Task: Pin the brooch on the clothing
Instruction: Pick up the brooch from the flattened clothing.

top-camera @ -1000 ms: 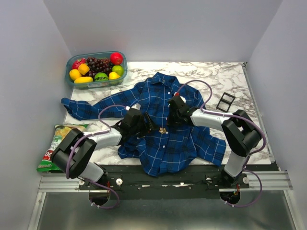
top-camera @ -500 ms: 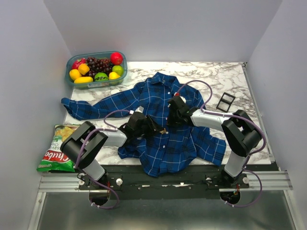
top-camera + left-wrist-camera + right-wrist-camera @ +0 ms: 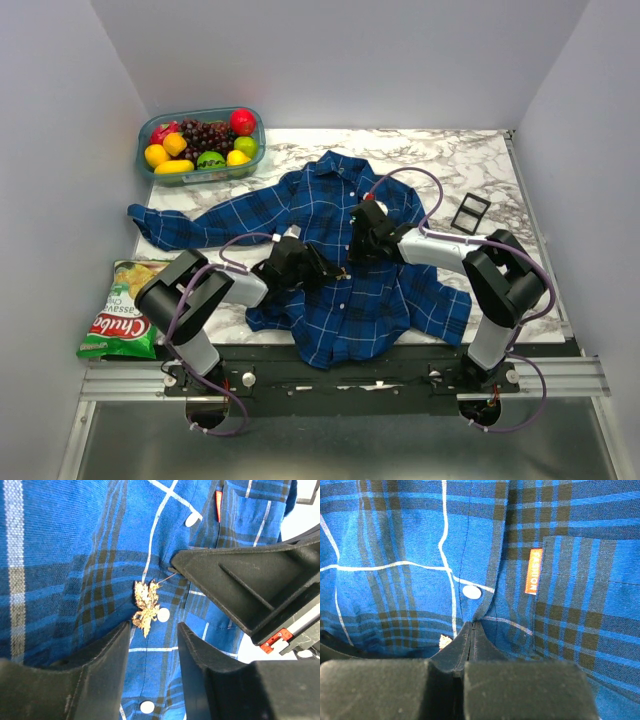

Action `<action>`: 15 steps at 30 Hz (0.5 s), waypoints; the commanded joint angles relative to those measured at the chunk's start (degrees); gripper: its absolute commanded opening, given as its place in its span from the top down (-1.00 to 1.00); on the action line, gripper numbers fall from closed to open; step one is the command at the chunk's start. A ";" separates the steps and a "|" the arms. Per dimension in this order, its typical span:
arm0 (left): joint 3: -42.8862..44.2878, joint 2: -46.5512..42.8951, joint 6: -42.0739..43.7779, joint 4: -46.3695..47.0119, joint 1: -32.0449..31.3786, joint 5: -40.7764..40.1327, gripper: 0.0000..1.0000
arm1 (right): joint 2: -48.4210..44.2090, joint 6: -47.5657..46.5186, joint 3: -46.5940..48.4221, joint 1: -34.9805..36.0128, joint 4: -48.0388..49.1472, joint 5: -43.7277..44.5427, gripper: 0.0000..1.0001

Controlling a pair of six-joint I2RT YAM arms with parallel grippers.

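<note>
now left pincer (image 3: 152,627) moved in, narrower yet spread, flanking brooch (image 3: 145,607); right pincer (image 3: 471,626) pressed together, pinching shirt (image 3: 395,540).

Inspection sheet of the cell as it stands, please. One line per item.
Surface: marble tabletop, mostly covered by the shirt.
Job's things: plaid shirt spread flat, front up; brooch lying on its placket beside a white button.
Clutter: fruit tub far left; chip bag near left; black case right of the shirt.
Grippers: left gripper open, fingers either side of the brooch's lower end; right gripper shut, tip on the cloth by the brooch.
Cables: purple cables looping off both arms above the shirt.
Surroundings: plain walls on three sides; metal rail along the near edge.
</note>
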 commanded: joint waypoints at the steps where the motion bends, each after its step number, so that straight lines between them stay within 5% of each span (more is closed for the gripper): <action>1: -0.71 2.00 0.02 2.24 -0.57 -3.75 0.04 | -1.28 0.28 -1.11 -0.02 -0.81 -1.10 0.99; 15: 2.01 3.85 1.86 -0.83 -1.10 -8.86 0.24 | -1.54 0.29 -1.55 -0.02 -0.81 -1.02 0.99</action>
